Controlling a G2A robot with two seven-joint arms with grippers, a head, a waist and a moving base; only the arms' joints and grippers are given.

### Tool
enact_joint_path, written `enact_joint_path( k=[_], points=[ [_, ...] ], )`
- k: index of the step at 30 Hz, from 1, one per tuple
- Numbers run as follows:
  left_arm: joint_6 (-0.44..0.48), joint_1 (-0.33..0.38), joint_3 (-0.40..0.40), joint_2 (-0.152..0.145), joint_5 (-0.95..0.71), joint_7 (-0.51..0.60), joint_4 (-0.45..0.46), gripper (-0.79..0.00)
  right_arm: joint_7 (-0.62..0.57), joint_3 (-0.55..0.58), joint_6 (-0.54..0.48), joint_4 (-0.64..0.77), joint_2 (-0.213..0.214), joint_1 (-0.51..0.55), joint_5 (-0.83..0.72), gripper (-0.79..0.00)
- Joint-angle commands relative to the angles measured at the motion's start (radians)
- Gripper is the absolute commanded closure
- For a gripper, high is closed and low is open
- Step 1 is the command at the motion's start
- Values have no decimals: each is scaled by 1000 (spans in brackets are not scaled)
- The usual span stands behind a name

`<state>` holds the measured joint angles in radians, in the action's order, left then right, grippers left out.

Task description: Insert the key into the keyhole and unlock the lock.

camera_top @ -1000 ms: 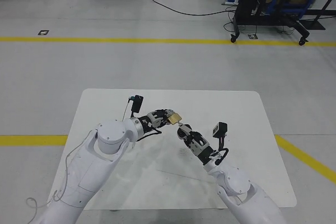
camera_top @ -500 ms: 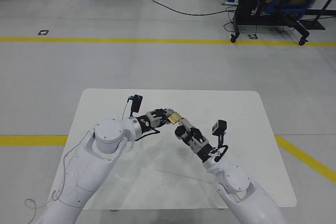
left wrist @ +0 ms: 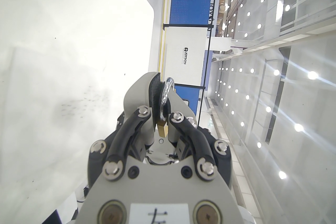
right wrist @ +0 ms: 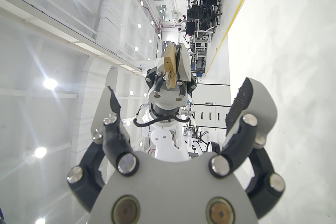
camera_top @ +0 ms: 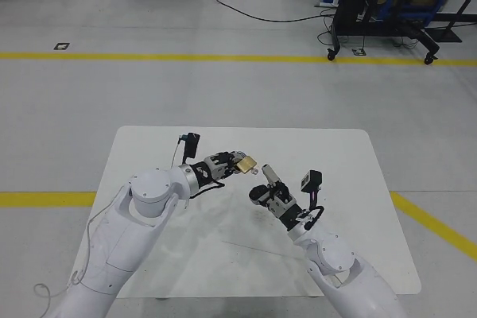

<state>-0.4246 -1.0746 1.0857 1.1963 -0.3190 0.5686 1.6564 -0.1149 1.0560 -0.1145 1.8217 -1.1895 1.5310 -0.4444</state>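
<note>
Opened since the earlier frame, the right gripper (camera_top: pixel 262 181) is held wide open and empty, just right of the lock (right wrist: pixel 170 59). The lock is clamped by its shackle (left wrist: pixel 168 86) in the closed left gripper (camera_top: pixel 225 165) above the table (camera_top: pixel 342 159), keyhole (right wrist: pixel 171 74) presented rightward; the key (right wrist: pixel 167 77) appears left seated, presumably for regrasping.
</note>
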Motion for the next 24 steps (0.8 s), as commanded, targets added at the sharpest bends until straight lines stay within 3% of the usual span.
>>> enact_joint_path(
  k=[1, 6, 7, 8, 9, 11, 22, 24],
  points=[
    [8, -4, 3, 0, -1, 2, 3, 0, -52, 8, 20, 13, -2, 5, -132, -785],
    [15, -7, 4, -1, 0, 11, 5, 0, -228, 62, 110, 16, 1, 17, -402, -785],
    [16, -6, 3, -1, 3, 13, 6, 0, -252, 72, 129, 13, 1, 18, -444, -674],
    [20, -6, 3, -1, 4, 14, 7, 0, -268, 83, 142, 9, 2, 18, -473, -459],
    [22, -6, 2, -1, 3, 16, 6, 0, -280, 91, 157, 5, 2, 18, -498, -363],
    [27, -5, 2, -1, 8, 19, 6, 0, -293, 103, 177, -1, 3, 17, -525, -265],
    [37, -4, 0, -2, 22, 34, 5, 0, -257, 95, 194, -41, -5, -11, -510, -43],
    [39, -5, -1, -2, 23, 36, 7, 0, -248, 96, 186, -39, -7, -9, -502, -49]
  ],
)
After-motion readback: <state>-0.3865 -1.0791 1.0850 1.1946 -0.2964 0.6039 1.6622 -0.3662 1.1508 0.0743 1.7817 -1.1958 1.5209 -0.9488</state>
